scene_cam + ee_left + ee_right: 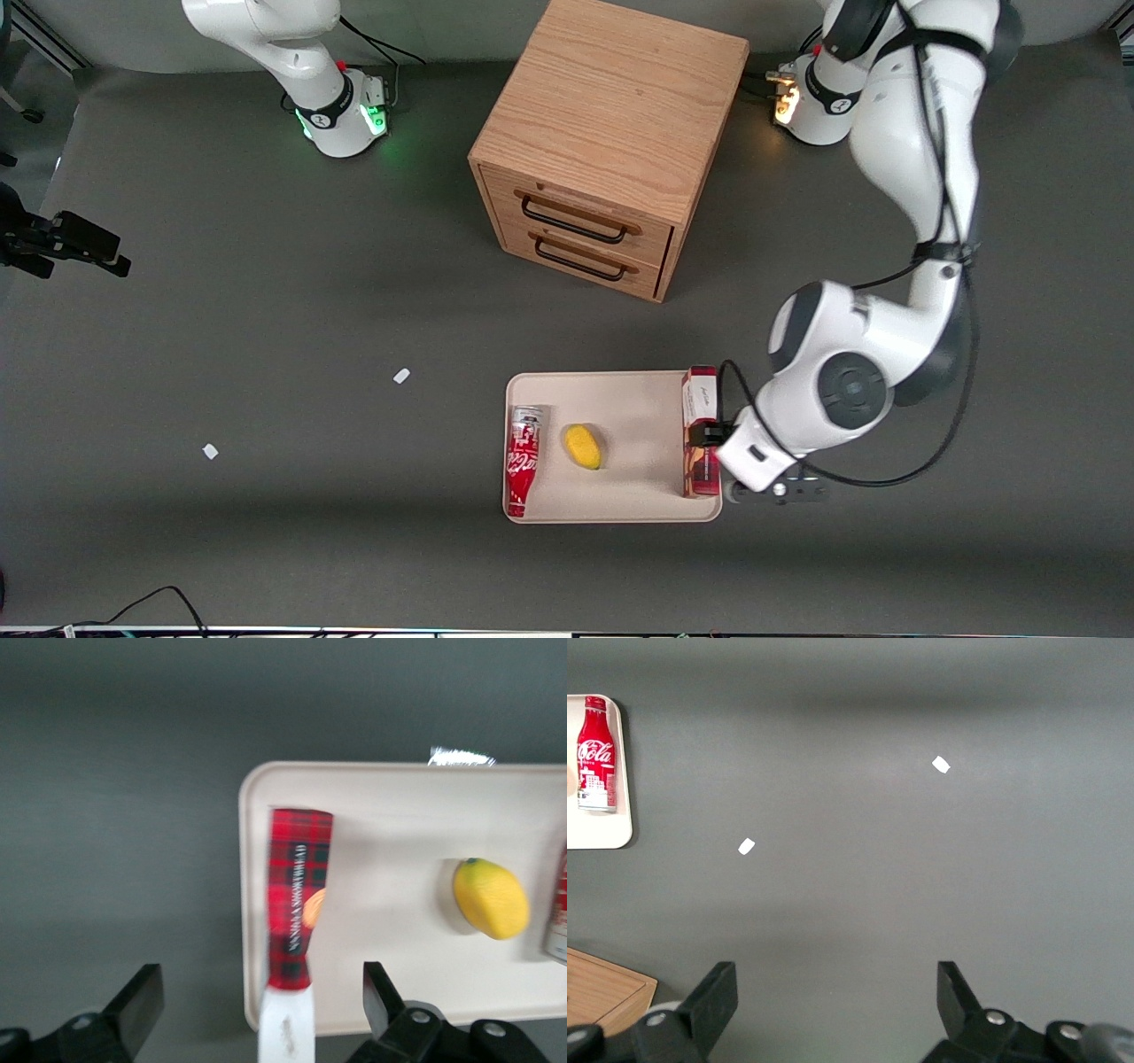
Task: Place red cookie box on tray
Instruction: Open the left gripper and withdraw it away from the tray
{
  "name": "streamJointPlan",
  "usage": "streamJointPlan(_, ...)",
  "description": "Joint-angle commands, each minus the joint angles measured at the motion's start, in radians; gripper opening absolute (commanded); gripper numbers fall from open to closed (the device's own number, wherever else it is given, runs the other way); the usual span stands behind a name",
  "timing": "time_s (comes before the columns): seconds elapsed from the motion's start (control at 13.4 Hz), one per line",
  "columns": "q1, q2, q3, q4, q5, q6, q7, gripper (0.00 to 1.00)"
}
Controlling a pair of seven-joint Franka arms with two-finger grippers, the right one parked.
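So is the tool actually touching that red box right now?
Apart. The left wrist view shows the tool open, bare gaps separating both fingers from the red box.

Working arm point(921, 159): glossy white rounded shells w/ dark grey/black bands at joints. Big elbow joint point(852, 386) has a dark grey round cap w/ concentric rings. Thin black cables run along the links and loop out near the wrist, approx following the arm. White round base point(819, 106) w/ black ring, amber-lit panel on its side. Wrist ends in a white block w/ a small dark slot, plus a grey camera bracket w/ silver screws. Pincer point(706, 433), over the tray's right end, by the red box: black; wrist view shows black angular fingers point(135, 997) wide apart, silver bolts at their roots.
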Motion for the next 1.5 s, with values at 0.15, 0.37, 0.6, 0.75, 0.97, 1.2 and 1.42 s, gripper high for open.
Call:
streamJointPlan(0.15, 0.173, -0.366, -0.029, -0.314, -0.032, -0.097, 0.058, 1.00)
streamJointPlan(0.37, 0.271, -0.484, -0.026, -0.327, -0.017, -0.273, 0.198, 1.00)
streamJointPlan(0.6, 0.384, -0.631, -0.027, -0.430, -0.017, -0.324, 0.286, 1.00)
streamJointPlan(0.75, 0.441, -0.717, -0.029, -0.495, -0.014, -0.332, 0.368, 1.00)
streamJointPlan(0.97, 0.490, -0.805, -0.029, -0.534, 0.014, -0.364, 0.434, 1.00)
streamJointPlan(1.2, 0.492, -0.857, -0.029, -0.528, 0.067, -0.413, 0.437, 1.00)
streamJointPlan(1.42, 0.492, -0.889, -0.040, -0.525, 0.064, -0.444, 0.439, 1.00)
